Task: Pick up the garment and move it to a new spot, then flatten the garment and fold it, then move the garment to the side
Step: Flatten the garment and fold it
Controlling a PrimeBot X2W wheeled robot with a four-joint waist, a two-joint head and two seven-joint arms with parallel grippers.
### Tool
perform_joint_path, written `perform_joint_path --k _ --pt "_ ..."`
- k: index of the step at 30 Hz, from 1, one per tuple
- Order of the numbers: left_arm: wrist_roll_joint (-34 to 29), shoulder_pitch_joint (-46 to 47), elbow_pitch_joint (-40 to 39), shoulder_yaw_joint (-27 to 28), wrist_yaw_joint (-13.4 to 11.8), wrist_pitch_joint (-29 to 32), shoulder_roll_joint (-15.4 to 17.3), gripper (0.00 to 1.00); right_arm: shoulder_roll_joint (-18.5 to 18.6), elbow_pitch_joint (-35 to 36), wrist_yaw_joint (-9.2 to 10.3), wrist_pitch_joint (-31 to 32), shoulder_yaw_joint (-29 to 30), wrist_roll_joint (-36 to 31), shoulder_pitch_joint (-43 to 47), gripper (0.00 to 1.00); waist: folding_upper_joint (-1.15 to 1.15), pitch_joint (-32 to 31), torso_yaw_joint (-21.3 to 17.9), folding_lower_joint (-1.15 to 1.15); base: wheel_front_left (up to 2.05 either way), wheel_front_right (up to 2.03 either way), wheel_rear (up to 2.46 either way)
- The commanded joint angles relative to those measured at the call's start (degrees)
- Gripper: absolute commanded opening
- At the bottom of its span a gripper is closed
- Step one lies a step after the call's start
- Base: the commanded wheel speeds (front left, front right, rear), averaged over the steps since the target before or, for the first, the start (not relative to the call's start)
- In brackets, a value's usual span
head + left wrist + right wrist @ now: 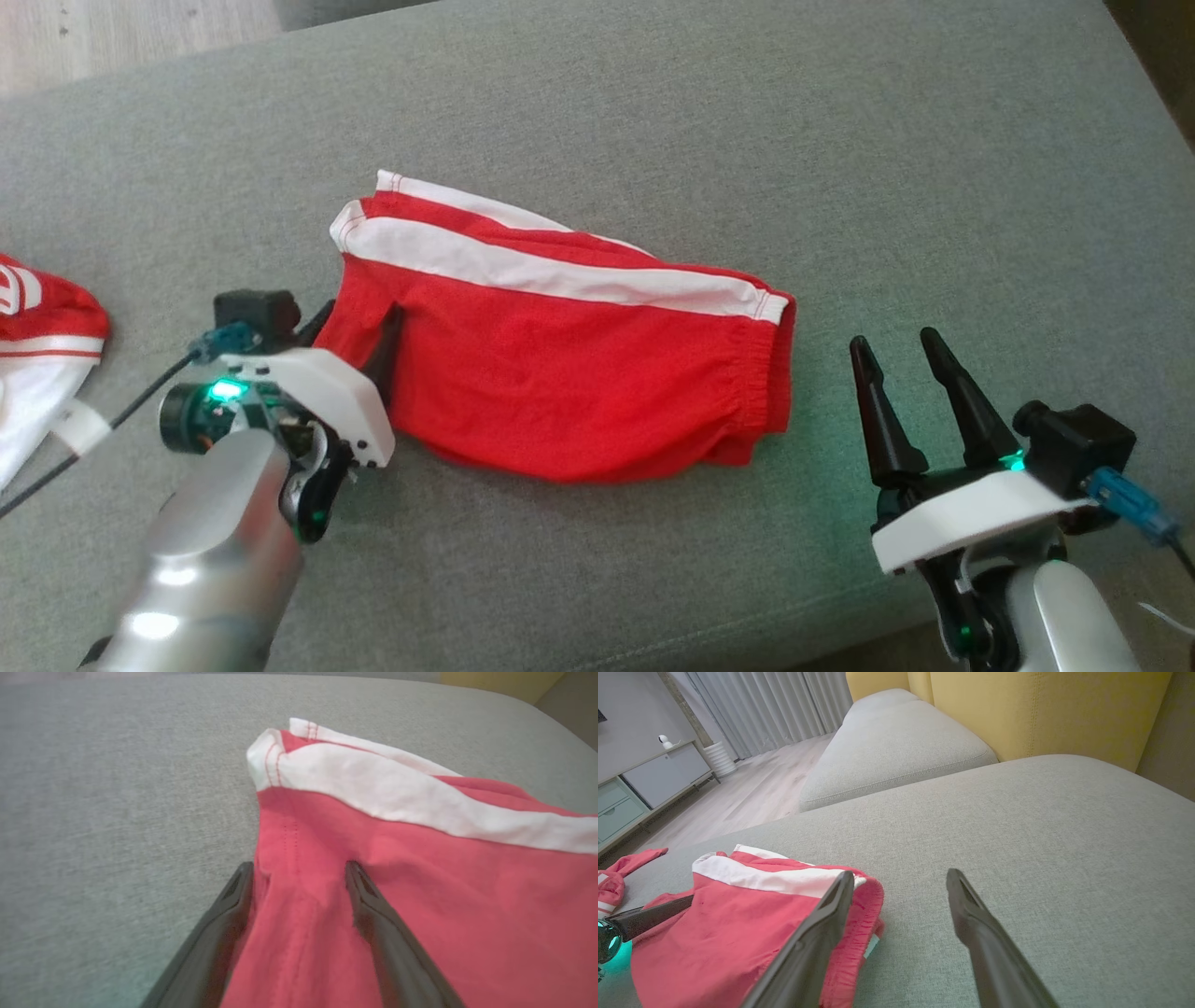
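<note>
Well left of the shorts (579,373) lies another red-white garment (42,327).

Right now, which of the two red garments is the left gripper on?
The red shorts with the white stripe, centre of the head view: the open left gripper straddles a fold at their edge. The other red-and-white garment lies apart, far left.

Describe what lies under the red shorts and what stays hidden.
The red shorts lie on the grey cushion, which shows all around them. The part beneath is covered, so anything under the cloth cannot be seen. The open left gripper straddles a fold at their edge.
</note>
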State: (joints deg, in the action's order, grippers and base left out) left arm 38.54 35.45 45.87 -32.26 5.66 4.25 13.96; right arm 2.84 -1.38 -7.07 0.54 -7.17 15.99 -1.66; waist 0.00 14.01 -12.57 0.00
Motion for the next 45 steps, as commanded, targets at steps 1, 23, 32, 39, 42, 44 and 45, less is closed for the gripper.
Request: perform_joint_path --k 1,23,32,39,42,44,45 --pt "0.90 1.47 -1.34 0.14 0.75 2.08 0.68 0.71 0.04 2.33 -0.42 0.15 -1.14 0.15 -0.56 1.00 0.00 0.17 0.02 0.00 0.00 0.00 0.00" --pt "6.03 -5.91 -11.08 2.73 -1.84 -1.66 1.71 0.00 0.04 1.24 -0.42 -0.27 2.82 -0.13 0.07 1.00 0.00 -4.84 5.50 0.00 0.00 0.00 0.00" --pt "8.74 -17.82 -20.52 4.02 -6.99 -3.05 1.34 0.00 0.04 0.54 -0.42 0.38 4.37 -0.01 0.87 1.00 0.00 -7.50 9.86 0.00 0.00 0.00 0.00" --pt "8.73 -20.78 -22.61 3.99 -9.30 -5.64 -0.58 0.15 0.04 -0.57 -0.42 0.55 4.22 0.26 0.66 1.00 0.00 -8.90 10.36 0.00 0.00 0.00 0.00" --pt "7.60 -20.87 -22.80 4.07 -10.15 -7.73 -0.56 1.00 0.04 -1.04 -0.42 0.76 4.41 0.19 0.73 1.00 0.00 -9.94 10.42 0.00 0.00 0.00 0.00" --pt "6.84 -20.89 -23.10 4.24 -10.45 -9.36 -0.31 1.00 0.04 -1.23 -0.42 0.91 4.73 0.06 0.95 1.00 0.00 -10.78 10.60 0.00 0.00 0.00 0.00" --pt "6.14 -20.83 -23.34 4.29 -10.67 -10.43 0.01 1.00 0.04 -1.32 -0.42 0.98 4.97 -0.04 1.09 1.00 0.00 -11.20 10.75 0.00 0.00 0.00 0.00"
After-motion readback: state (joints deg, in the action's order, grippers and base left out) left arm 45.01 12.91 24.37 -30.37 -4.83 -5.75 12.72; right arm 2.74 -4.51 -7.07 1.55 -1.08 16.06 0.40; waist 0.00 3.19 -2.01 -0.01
